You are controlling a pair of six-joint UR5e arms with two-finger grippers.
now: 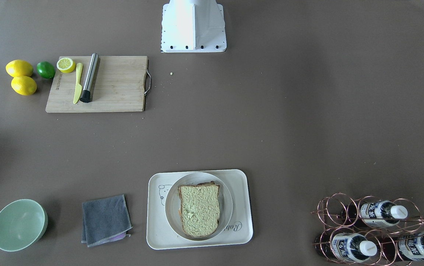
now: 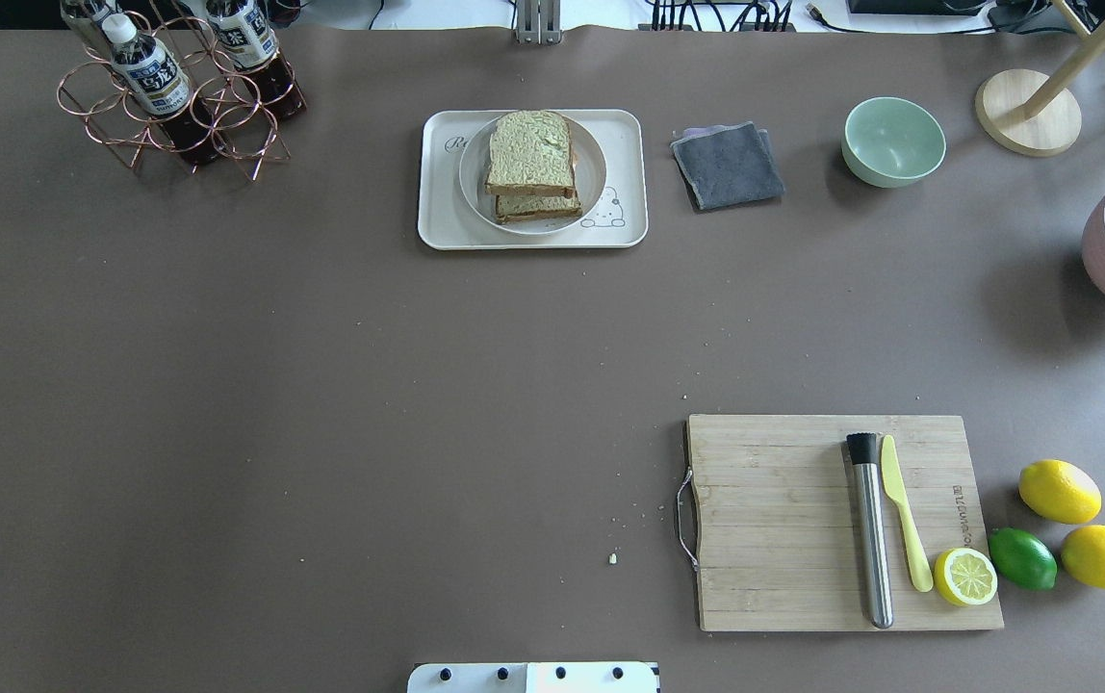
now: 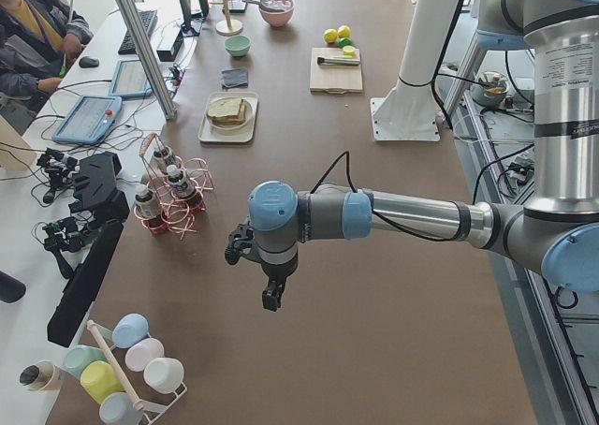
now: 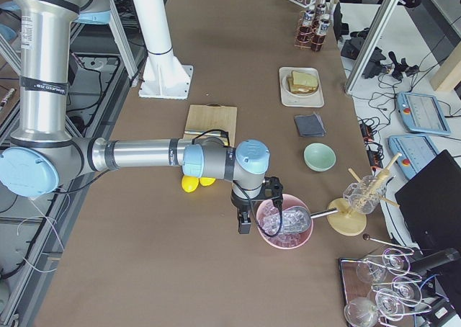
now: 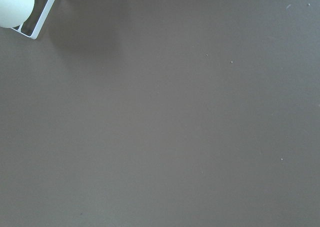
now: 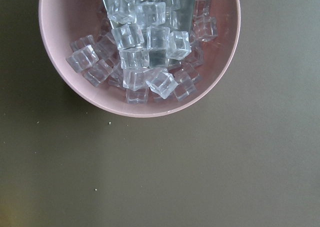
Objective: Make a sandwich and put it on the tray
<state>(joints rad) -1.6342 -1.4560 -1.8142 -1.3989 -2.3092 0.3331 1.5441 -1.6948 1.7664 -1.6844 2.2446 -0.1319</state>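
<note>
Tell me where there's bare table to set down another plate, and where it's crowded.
Widest bare stretch: the middle, between the tray and the cutting board, reaching left to the bottle rack. Crowded: the far row of rack, tray, grey cloth and green bowl, and around the lemons.

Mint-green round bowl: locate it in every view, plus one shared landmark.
Front-facing: mint-green bowl, bottom left.
Overhead: bowl, upper right.
Exterior left: bowl, top, left of centre.
Exterior right: bowl, right of centre.
Wrist views: not in either.
Landmark: the folded grey cloth lies between it and the cream rectangular tray.
</note>
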